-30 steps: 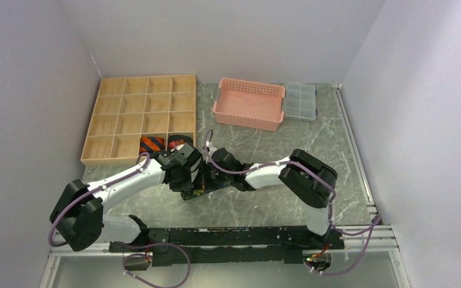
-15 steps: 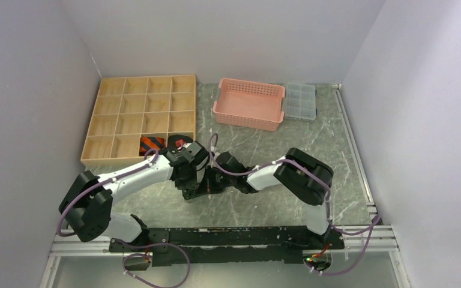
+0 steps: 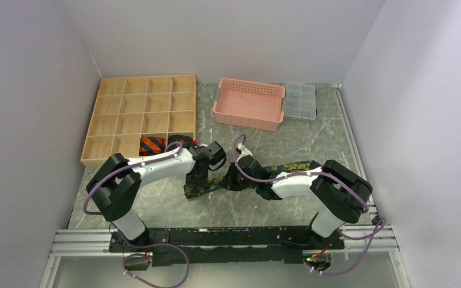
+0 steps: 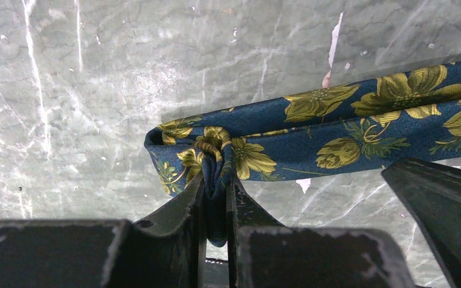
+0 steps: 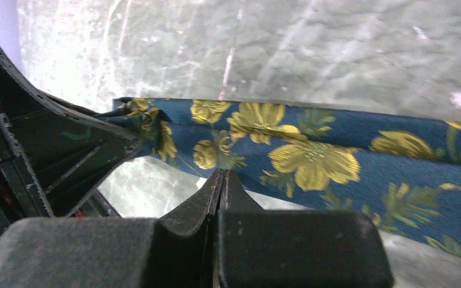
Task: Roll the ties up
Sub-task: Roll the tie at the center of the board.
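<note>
The floral tie [image 3: 288, 167], dark blue with yellow-green flowers, lies stretched across the table's middle. My left gripper [image 3: 199, 181] is shut on its folded left end, which bunches between the fingers in the left wrist view [image 4: 217, 180]; the tie [image 4: 348, 132] runs off to the right. My right gripper [image 3: 234, 178] is shut, its tips [image 5: 222, 173] at the tie's [image 5: 312, 156] near edge, no fabric visible between them. The rolled striped tie [image 3: 152, 143] and the black tie with orange motif [image 3: 178, 141] sit in front compartments of the wooden tray [image 3: 138, 111].
A pink basket [image 3: 247, 123] and a clear plastic box [image 3: 300, 101] stand at the back. The left gripper's body [image 5: 48, 150] is close to the right gripper's left side. White walls close in on three sides.
The right gripper has moved right, the left one only slightly. The grippers moved apart along the tie, and its right length now lies uncovered on the table.
</note>
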Motion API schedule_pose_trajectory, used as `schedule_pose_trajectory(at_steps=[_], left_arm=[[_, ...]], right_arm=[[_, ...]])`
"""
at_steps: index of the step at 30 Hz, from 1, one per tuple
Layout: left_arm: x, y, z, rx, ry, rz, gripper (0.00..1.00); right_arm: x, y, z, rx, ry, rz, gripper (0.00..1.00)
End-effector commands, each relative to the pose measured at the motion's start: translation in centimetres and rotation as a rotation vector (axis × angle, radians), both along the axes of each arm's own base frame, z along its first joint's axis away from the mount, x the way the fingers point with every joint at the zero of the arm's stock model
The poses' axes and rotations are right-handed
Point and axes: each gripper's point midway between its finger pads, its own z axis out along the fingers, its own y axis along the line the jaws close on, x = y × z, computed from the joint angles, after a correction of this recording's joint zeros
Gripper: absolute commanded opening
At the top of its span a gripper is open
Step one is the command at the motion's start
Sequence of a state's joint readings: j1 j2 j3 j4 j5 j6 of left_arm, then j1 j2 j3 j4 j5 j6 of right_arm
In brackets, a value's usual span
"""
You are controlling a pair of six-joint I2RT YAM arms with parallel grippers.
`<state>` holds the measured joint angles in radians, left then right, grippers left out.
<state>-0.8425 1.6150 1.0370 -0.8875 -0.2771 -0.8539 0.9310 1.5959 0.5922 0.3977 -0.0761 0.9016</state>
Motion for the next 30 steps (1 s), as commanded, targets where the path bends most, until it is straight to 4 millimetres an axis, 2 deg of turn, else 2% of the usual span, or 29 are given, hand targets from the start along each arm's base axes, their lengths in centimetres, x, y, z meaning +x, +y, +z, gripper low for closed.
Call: schedule_pose_trajectory(at_steps=[1, 5, 11, 19, 22, 27, 30], left_arm=[[1.0, -0.8, 0.8, 0.043, -0.047, -0.001, 0.03], [1.0, -1.9, 0.6, 0.033, -0.041, -0.023, 0.05], [0.6, -3.9, -0.2, -0.033, -0.002, -0.073, 0.22], [-0.1, -4.9, -0.4, -0.062, 0.007, -0.096, 0.43], [-0.1, -5.2, 0.2, -0.081, -0.012, -0.092, 0.49], [0.3, -5.2, 2.0, -0.135, -0.074, -0.076, 0.54], [0.4, -5.1, 3.3, -0.172, -0.117, -0.066, 0.58]], right_arm=[[1.5, -1.6, 1.0, -0.026, -0.092, -0.07, 0.0], [1.7, -3.5, 0.9, -0.046, -0.112, -0.108, 0.0], [1.6, -5.3, 0.9, -0.07, -0.133, -0.14, 0.0], [1.5, -6.0, 1.3, -0.072, -0.152, -0.149, 0.01], [1.3, -6.0, 1.4, -0.069, -0.157, -0.131, 0.01], [0.9, -5.6, 1.6, -0.082, -0.169, -0.075, 0.04], [0.7, -5.4, 1.9, -0.088, -0.18, -0.041, 0.09]])
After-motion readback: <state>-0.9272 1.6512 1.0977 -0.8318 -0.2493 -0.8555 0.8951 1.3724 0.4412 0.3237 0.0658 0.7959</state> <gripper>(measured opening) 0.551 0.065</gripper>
